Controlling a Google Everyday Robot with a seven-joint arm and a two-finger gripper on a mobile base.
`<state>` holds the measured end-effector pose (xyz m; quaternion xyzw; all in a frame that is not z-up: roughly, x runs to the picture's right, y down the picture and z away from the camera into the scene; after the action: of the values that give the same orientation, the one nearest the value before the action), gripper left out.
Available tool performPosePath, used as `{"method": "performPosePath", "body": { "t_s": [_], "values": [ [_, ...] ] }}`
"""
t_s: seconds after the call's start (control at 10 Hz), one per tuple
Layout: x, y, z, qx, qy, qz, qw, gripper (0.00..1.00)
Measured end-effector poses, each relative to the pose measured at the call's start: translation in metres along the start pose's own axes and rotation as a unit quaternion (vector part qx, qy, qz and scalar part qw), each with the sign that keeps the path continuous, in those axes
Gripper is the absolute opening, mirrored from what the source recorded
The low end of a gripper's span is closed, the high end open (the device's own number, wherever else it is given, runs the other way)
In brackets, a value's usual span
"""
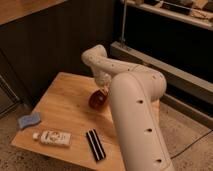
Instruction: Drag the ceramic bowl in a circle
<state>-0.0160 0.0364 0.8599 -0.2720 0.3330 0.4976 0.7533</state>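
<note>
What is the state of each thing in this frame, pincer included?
ceramic bowl: held in the pincer, above the table, partly behind the arm.
pincer: low, holding the bowl, mostly hidden.
white bottle: lying on its side, front left.
blue sponge: flat, left edge.
black striped bar: lying flat, right of the bottle.

- Wooden table (60, 107): light plank top, square-edged, set at an angle to the room; gripper (103, 92) low over its middle.
- Wall (55, 40): dark panelling behind the table, with a pale wood band (22, 9) above it.
- Rack (170, 14): dark shelving at right with a metal upright (122, 25); contents unclear.
- Ledge (187, 84): long grey rail along the rack's foot.
- Floor (192, 122): speckled, grey-brown, with a thin cable (194, 144) lying on it.
- Light: dim, warm.
</note>
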Motion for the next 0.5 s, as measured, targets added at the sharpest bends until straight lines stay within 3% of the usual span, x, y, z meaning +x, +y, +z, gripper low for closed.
{"method": "performPosePath", "body": {
  "t_s": [0.2, 0.5],
  "values": [
    [0.016, 0.029, -0.002, -0.010, -0.002, -0.039, 0.9992, 0.00],
    [0.043, 0.061, 0.013, -0.008, 0.012, -0.090, 0.9959, 0.00]
  ]
}}
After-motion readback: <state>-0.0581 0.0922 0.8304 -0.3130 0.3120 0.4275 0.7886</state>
